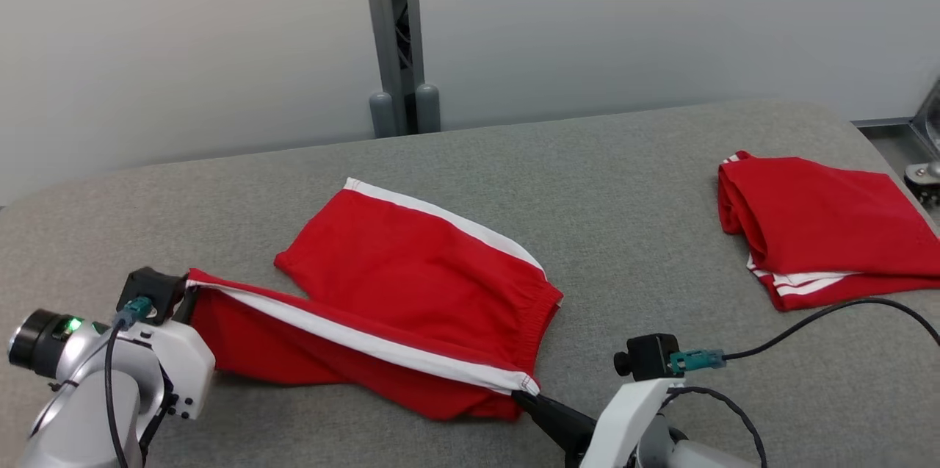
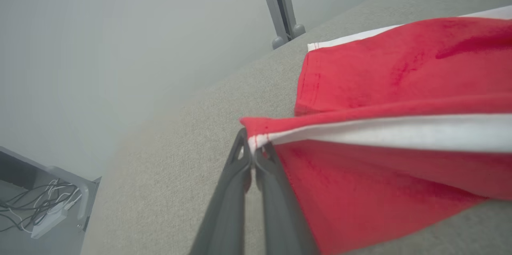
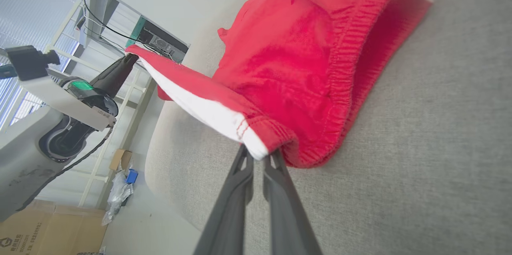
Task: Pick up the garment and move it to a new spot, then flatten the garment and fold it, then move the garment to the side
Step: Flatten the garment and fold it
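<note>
Fingers [image 3: 236, 195] of my right gripper [image 1: 525, 398] sat nearest to me at the bottom of the head view. They were pressed together on the near waistband corner of the red shorts [image 1: 411, 284], right where the white side stripe ended. In the right wrist view that corner was bunched between the two dark tips, and the elastic waistband curved away above them.

Off to the left and slightly farther from me, my left gripper [image 1: 192, 292] was likewise closed, pinching the hem corner of one leg at the other end of the same white stripe. The stripe ran taut between the two grippers, with that edge lifted a little and red cloth hanging beneath it.

Beyond that held edge, the rest of the shorts lay spread on the grey padded table [image 1: 624, 196], roughly at its middle. The other leg pointed away from me, with its own white stripe along the far side.

Farther back at the right edge of the table, well apart from the shorts, a second red garment [image 1: 815, 233] lay folded. Behind the table a grey post [image 1: 396, 34] stood upright against a pale wall [image 1: 183, 34].
</note>
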You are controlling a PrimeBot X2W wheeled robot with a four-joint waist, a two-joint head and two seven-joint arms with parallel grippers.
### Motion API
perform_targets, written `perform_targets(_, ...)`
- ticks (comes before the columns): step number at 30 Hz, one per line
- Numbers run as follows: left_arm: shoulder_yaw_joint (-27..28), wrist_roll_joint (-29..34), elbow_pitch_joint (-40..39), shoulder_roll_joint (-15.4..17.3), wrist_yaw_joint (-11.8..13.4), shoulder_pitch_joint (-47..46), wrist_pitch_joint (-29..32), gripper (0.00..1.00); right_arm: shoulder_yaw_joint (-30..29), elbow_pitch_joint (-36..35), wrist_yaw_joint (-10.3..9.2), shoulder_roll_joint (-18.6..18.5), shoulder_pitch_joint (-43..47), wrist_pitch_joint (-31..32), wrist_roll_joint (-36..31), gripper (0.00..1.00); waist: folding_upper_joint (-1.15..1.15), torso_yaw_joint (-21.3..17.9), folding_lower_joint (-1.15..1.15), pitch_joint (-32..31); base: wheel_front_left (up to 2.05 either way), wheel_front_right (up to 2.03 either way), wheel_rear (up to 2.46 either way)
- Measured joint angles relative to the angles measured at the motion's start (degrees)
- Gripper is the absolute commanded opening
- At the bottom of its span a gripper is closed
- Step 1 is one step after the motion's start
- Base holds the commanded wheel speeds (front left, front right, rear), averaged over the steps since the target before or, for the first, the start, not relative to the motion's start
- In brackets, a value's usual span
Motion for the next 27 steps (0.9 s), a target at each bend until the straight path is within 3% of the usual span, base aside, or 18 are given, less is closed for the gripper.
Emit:
perform_targets(17, -6.25, 1.81, 6.92, 4.68, -2.23, -20.53, 7.35, 0.0, -1.47, 3.82, 0.0, 9.15, -11.73, -0.58, 0.54, 0.0, 0.0, -8.7, 0.0, 11.15, 0.0, 0.0, 0.0)
perform_targets(27, -13.28, -0.23, 9.58, 5.33, -2.31, -28.03, 10.62, 0.0, -2.16, 5.09, 0.0, 11.16, -15.79, -2.14, 2.03, 0.0, 0.0, -13.58, 0.0, 18.07, 0.0, 0.0, 0.0)
